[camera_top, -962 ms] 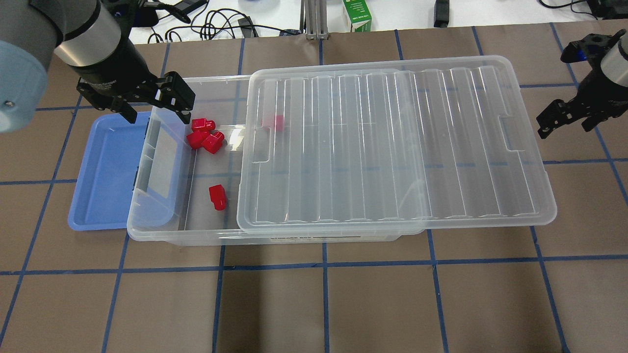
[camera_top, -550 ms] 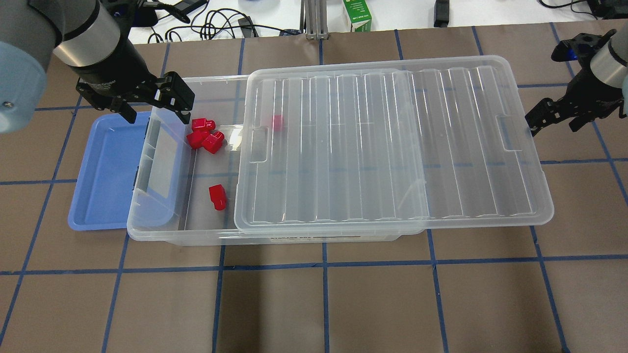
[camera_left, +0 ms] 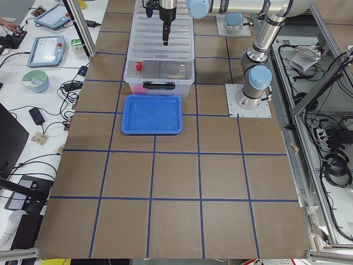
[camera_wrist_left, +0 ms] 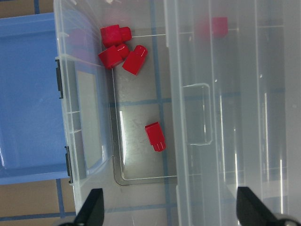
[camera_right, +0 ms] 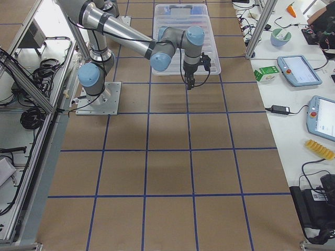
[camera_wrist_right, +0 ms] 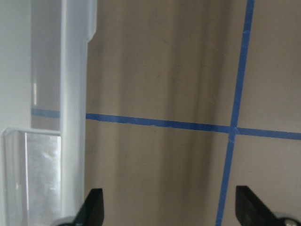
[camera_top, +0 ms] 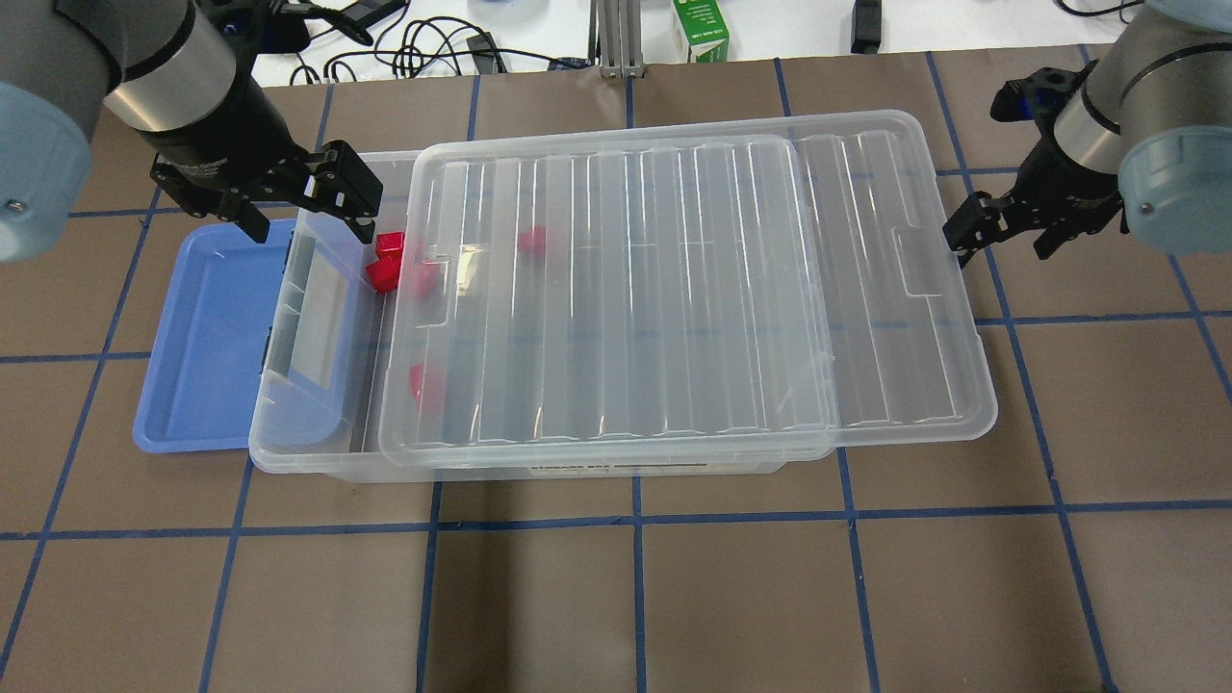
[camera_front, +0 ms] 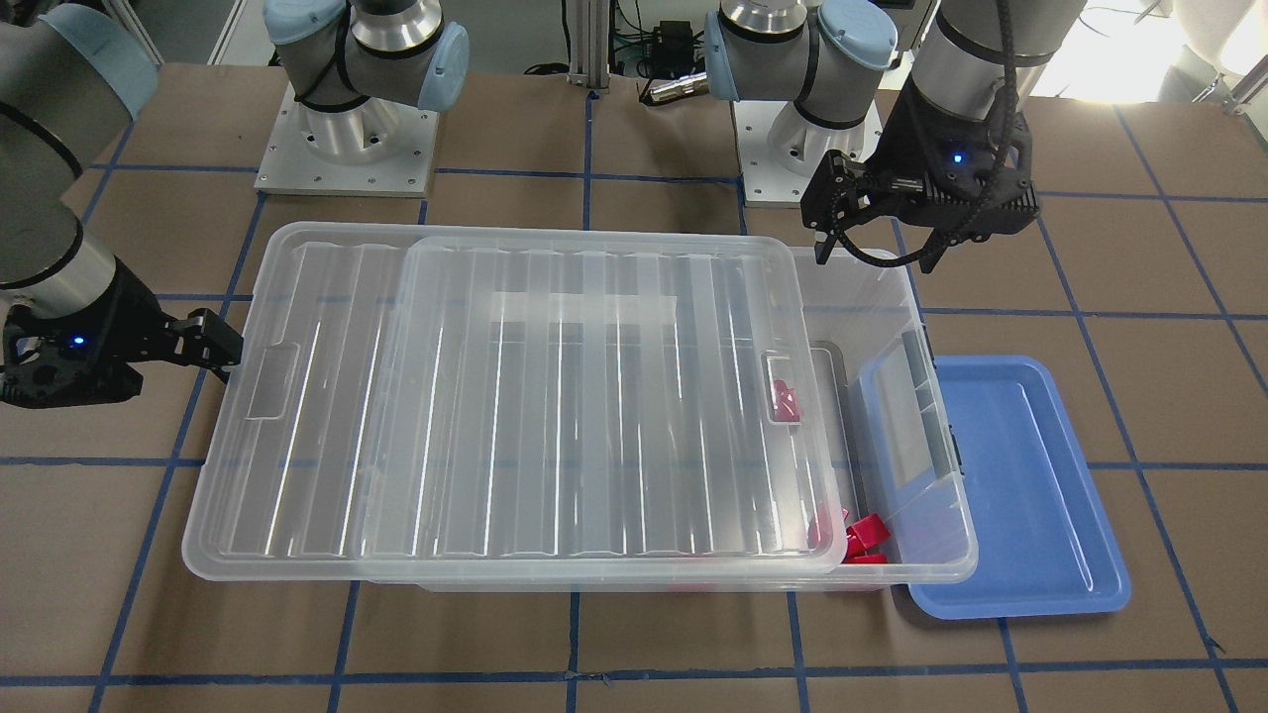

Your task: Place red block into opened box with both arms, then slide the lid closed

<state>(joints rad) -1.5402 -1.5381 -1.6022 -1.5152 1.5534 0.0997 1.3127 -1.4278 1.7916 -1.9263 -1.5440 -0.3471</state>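
The see-through box [camera_top: 289,445] lies mid-table with the ribbed lid [camera_top: 674,289] resting on top, covering all but its left end. Several red blocks lie inside: a cluster [camera_top: 387,255] at the open end, one [camera_wrist_left: 155,136] near the lid's edge, another [camera_top: 532,241] under the lid. My left gripper [camera_top: 303,207] hovers open and empty over the box's far left corner. My right gripper [camera_top: 1003,239] is open at the lid's right end, with one finger [camera_wrist_right: 91,209] against the lid's rim.
A shallow blue tray [camera_top: 207,337] sits against the box's left end, holding nothing. A green carton [camera_top: 701,29] and cables lie along the far table edge. Blue tape lines grid the brown table top.
The lid has slid left over the box, covering more of the red blocks. My right gripper moved left with the lid's end. The left gripper has not moved.
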